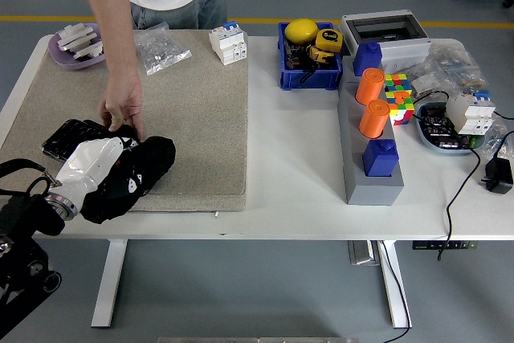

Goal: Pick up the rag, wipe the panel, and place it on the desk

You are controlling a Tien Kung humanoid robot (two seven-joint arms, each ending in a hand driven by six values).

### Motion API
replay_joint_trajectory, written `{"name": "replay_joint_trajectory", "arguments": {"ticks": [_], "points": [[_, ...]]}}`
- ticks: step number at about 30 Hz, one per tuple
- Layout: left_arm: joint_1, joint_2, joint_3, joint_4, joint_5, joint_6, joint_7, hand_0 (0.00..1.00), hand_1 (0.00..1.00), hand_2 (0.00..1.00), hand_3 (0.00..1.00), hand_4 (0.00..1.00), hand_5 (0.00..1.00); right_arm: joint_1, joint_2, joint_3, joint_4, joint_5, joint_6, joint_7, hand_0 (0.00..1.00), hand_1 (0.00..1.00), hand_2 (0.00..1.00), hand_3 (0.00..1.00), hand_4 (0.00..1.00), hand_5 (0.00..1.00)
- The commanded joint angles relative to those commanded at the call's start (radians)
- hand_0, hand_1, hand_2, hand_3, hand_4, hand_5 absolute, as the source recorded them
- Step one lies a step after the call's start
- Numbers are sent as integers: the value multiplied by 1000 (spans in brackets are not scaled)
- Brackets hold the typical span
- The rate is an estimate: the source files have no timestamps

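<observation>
My left hand (96, 162), silver-white, lies on a black rag (132, 176) and grips it on the beige mat (193, 118) near the front left. The black panel (71, 136) lies just behind my hand, partly under it. A person's hand (123, 106) reaches down from the far side and presses on the panel's far edge. My right hand is out of view.
A purple dish (76, 46), a plastic bag of parts (161, 47) and a white breaker (229, 43) sit at the mat's back. A blue bin (309, 58), a grey rack with orange cylinders (371, 130), a colour cube (399, 94) and cables lie to the right.
</observation>
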Motion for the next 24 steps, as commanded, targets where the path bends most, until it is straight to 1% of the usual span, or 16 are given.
{"name": "replay_joint_trajectory", "arguments": {"ticks": [4, 5, 11, 21, 24], "points": [[-9, 0, -21, 35, 0, 6, 0, 249, 208, 524, 545, 419, 2, -1, 0, -3, 1, 2, 1, -1, 821, 687, 706, 657, 972, 771], [-12, 4, -26, 50, -2, 8, -2, 249, 208, 524, 545, 419, 2, 0, 0, -2, 0, 2, 0, -1, 821, 687, 706, 657, 972, 771], [-19, 14, -47, 89, 0, 15, 4, 241, 208, 522, 543, 407, 2, 1, 0, 2, 2, -3, 0, -1, 821, 687, 706, 658, 973, 771], [-42, 36, -80, 163, 3, 19, 15, 245, 210, 522, 544, 413, 2, 2, -2, 11, 6, -18, -1, -2, 820, 686, 705, 657, 974, 773], [-50, 47, -90, 184, 7, 20, 17, 245, 210, 522, 544, 413, 2, 2, -2, 12, 7, -21, -1, -2, 820, 686, 705, 657, 974, 773]]}}
